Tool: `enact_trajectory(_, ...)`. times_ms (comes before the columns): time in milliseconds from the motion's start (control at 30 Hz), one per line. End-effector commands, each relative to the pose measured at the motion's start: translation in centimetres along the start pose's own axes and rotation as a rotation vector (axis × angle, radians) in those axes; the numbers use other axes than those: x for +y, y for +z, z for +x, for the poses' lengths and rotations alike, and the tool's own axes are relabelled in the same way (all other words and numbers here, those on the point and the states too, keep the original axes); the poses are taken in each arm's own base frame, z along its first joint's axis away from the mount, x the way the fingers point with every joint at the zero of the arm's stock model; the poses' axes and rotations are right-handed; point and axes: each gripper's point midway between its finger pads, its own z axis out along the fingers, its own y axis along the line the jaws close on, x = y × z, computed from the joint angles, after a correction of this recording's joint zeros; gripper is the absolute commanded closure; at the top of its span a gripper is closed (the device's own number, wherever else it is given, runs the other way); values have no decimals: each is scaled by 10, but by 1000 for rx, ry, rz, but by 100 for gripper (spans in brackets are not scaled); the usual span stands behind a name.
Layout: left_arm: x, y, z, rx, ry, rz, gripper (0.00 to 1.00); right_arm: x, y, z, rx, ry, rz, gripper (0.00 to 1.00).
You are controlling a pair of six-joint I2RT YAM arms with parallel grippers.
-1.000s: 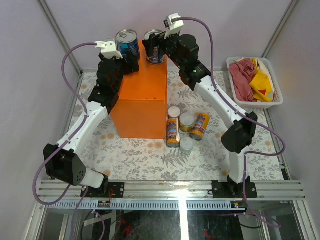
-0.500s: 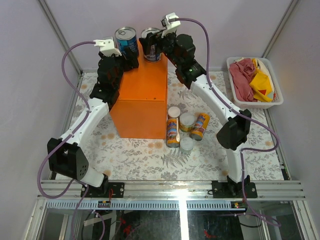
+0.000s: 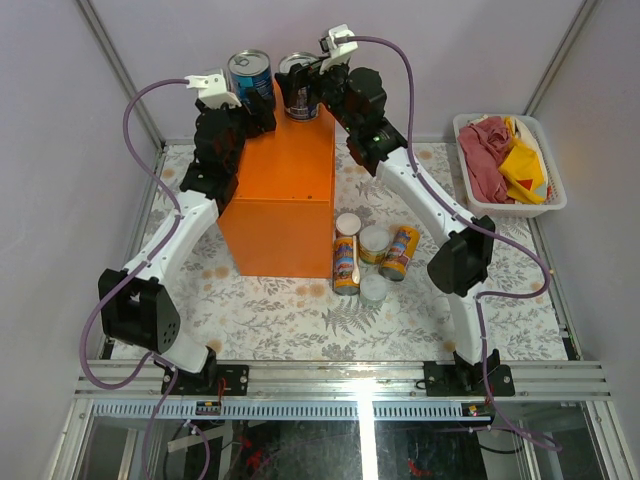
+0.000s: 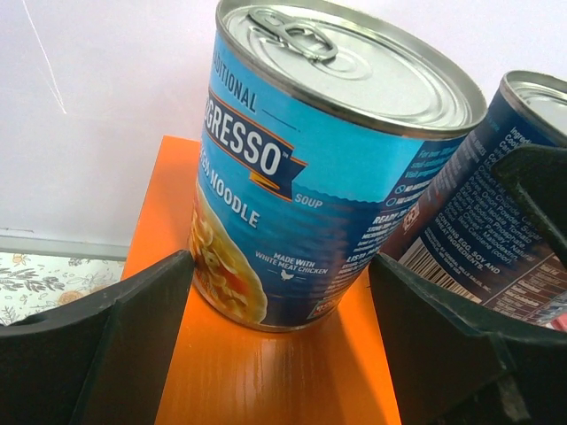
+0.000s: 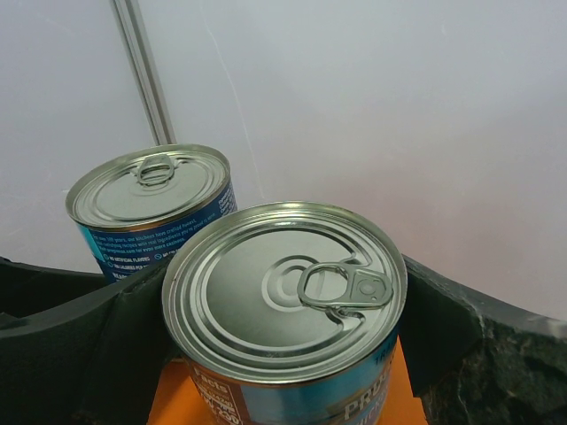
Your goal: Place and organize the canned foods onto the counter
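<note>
The right tool (image 5: 276,292) has just spread wide around its blue can (image 5: 266,257), which stands between its jaws at the far end of the orange box (image 3: 285,190), while the left tool (image 4: 283,261) is opening around the other blue can (image 4: 328,150) alongside, so two of six look nearly placed.

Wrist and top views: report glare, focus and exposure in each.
Left wrist: can label sharp, soft sheen on the counter. Right wrist: near lid crisp with mild highlights, fingers nearly black. Top external: a bright glare streak across the rail.
</note>
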Motion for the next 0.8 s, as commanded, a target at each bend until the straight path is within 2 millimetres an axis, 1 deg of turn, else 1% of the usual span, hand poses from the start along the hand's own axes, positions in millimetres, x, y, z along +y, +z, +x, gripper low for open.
enact_trajectory(0, -5, 6, -19, -58, -38, 25, 18, 7, -1, -56, -142, 6, -12, 0)
enact_trajectory(167, -7, 4, -19, -49, -50, 30, 15, 8, -4, -63, -147, 13, -12, 0)
enact_trajectory(367, -7, -1, -24, -50, -59, 26, 8, 8, -9, -71, -151, 13, -7, 1)
enact_trajectory(633, -7, -7, -29, -51, -71, 23, 6, 13, -17, -85, -162, 11, -28, 0)
enact_trajectory(767, -9, -8, -29, -50, -78, 31, 6, 14, -21, -88, -162, 8, -31, 1)
